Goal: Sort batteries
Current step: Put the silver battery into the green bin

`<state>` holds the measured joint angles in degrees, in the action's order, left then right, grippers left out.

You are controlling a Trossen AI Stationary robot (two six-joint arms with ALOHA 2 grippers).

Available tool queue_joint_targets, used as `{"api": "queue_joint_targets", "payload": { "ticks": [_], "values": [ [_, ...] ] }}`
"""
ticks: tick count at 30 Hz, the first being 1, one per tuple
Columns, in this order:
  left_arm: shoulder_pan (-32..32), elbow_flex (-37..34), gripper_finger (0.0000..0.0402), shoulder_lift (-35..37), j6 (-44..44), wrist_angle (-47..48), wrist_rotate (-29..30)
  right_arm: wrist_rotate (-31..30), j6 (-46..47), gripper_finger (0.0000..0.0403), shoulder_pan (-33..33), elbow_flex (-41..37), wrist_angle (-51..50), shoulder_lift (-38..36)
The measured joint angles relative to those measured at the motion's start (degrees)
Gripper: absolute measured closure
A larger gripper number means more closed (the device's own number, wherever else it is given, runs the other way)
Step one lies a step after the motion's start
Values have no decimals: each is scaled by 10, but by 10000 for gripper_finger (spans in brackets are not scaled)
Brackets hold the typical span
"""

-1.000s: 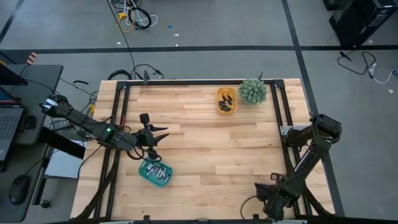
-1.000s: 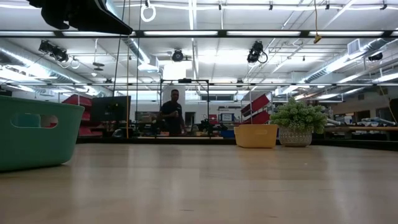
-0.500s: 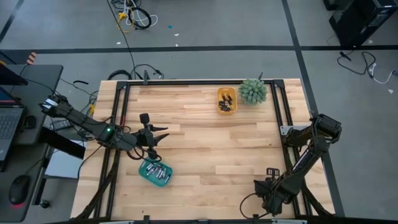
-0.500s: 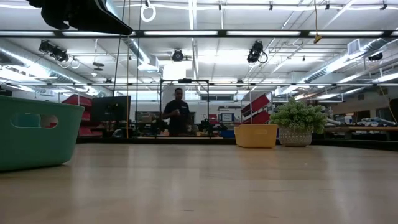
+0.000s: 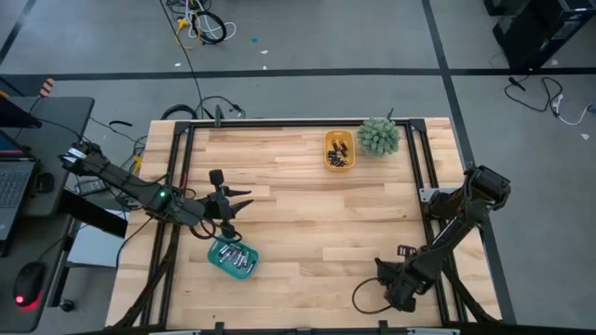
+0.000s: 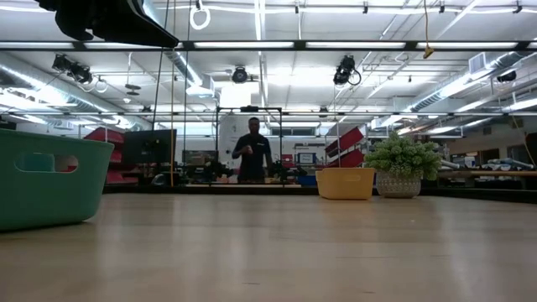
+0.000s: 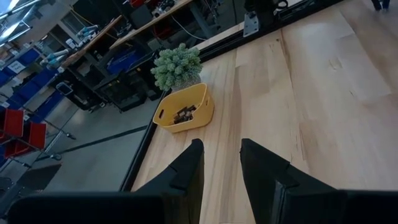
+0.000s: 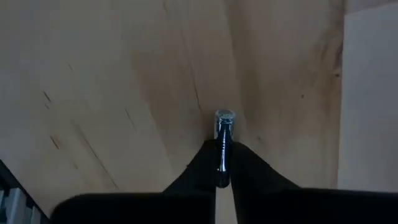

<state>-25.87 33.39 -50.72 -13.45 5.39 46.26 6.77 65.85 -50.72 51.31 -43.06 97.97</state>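
My right gripper (image 5: 385,290) hangs over the table's near right part, pointing down, shut on one battery (image 8: 224,124), dark with a silvery end. My left gripper (image 5: 231,199) waits open over the left side, just beyond the teal tray (image 5: 221,263), nothing between its fingers (image 7: 186,168). Silvery batteries (image 5: 237,257) lie in the teal tray. Dark batteries (image 5: 339,151) lie in the yellow tray (image 5: 328,160) at the far edge. My right gripper pinches the battery's dark body (image 8: 222,154) between its two fingers, from above, the fingers standing across it. The silvery end (image 8: 224,116) sticks out sideways from the fingers. Whether that end touches the table, I cannot tell.
A small potted plant (image 5: 378,136) stands right of the yellow tray at the far edge. Black frame rails (image 5: 425,186) run along the table's sides. Bare wood (image 5: 317,223) spreads between the trays. A person (image 6: 254,155) stands in the room beyond.
My right gripper has gone a little toward the table's far edge and come down lower. Beyond the table, the person has walked to the right.
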Motion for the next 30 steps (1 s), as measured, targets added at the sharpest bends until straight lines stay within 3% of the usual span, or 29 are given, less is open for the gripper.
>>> {"api": "queue_joint_targets", "payload": {
  "ticks": [6, 10, 13, 16, 19, 23, 27, 30],
  "values": [
    [0, 0, 298, 0, -2, -1, 0, -23, 1, 395, 16, 16, -22, -3],
    [-10, 9, 298, 1, -16, -6, 2, -141, 8, 399, 36, 54, -81, -26],
    [-19, 28, 298, 2, -37, -10, 9, -218, 10, 400, 61, 83, -83, -53],
    [-30, 47, 298, 2, -63, -8, 24, -304, -51, 401, 107, 105, -46, -64],
    [-39, 67, 298, 2, -97, -13, 46, -350, -190, 401, 168, 114, 64, -66],
    [-50, 98, 298, 2, -124, -13, 77, -335, -427, 402, 266, 114, 330, -25],
    [-67, 122, 298, 5, -138, -10, 136, -208, -600, 402, 351, 115, 649, 56],
    [-81, 132, 298, 14, -154, -8, 190, -119, -633, 402, 398, 138, 817, 133]
  ]
}}
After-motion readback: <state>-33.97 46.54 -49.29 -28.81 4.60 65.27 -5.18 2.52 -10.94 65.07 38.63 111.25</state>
